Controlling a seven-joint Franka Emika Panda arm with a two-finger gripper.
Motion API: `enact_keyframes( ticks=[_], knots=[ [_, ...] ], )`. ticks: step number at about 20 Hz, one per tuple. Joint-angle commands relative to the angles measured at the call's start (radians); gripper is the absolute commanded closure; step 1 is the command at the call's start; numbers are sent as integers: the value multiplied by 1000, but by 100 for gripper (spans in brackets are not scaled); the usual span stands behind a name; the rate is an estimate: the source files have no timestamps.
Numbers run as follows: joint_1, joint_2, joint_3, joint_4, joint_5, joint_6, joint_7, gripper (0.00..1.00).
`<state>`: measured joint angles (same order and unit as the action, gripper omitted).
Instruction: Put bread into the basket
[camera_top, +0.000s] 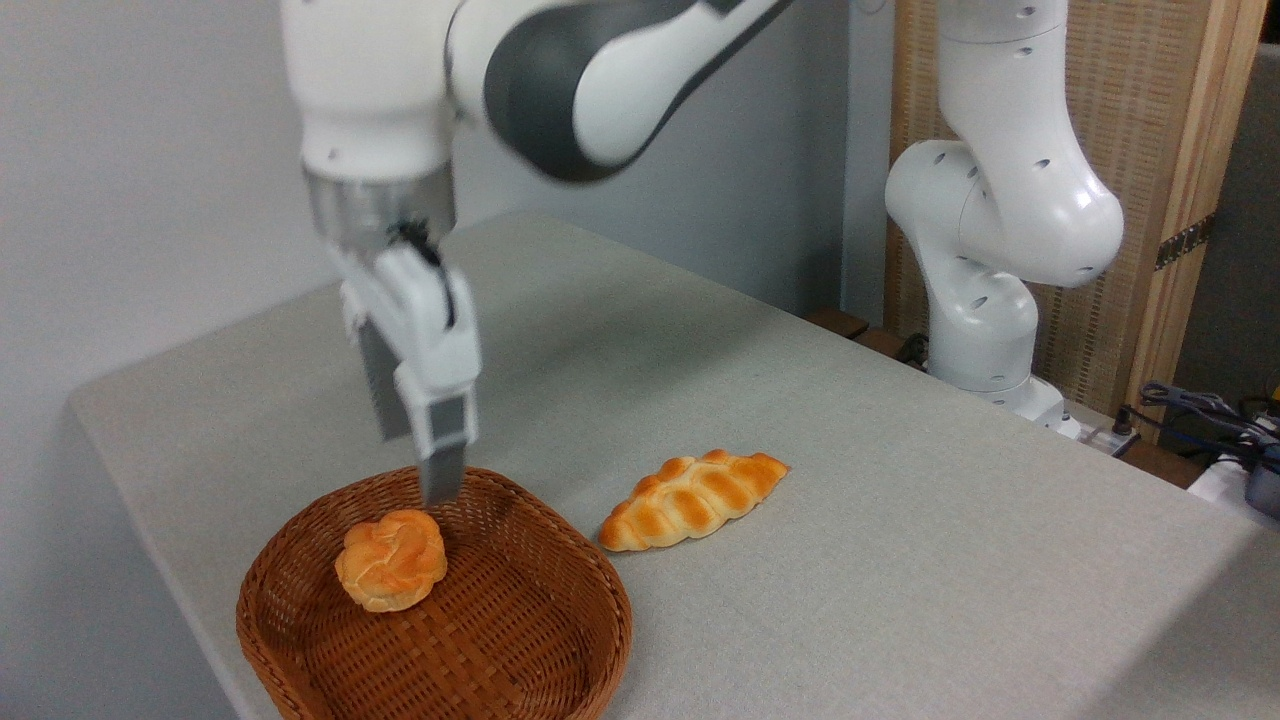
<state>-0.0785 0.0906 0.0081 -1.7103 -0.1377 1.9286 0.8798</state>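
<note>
While the bread (391, 560) lies inside the basket (560, 640) at lower left of the frame, the gripper (415, 470) hangs above it, fingers parted, holding nothing. A braided loaf (692, 498) lies right of the basket.

Golden-orange bread (391, 559), reddish-brown woven basket (560, 640)

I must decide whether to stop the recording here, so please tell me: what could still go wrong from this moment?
Little, I think, but two things:
1. The bun lies free in the basket, and the hand hangs just above its back rim. A drop or sideways swing could knock the bun or push the basket.
2. The basket stands at the table's near edge; a push might tip it off.
</note>
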Motion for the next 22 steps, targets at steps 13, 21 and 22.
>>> enact_keyframes(
  ticks=[13, 21, 22],
  knots=[
    [37, -149, -2, 115, 75, -396, -76, 0],
    [20, -115, -23, 113, 90, -338, -148, 0],
    [20, -115, -25, 113, 90, -338, -148, 0]
  ],
)
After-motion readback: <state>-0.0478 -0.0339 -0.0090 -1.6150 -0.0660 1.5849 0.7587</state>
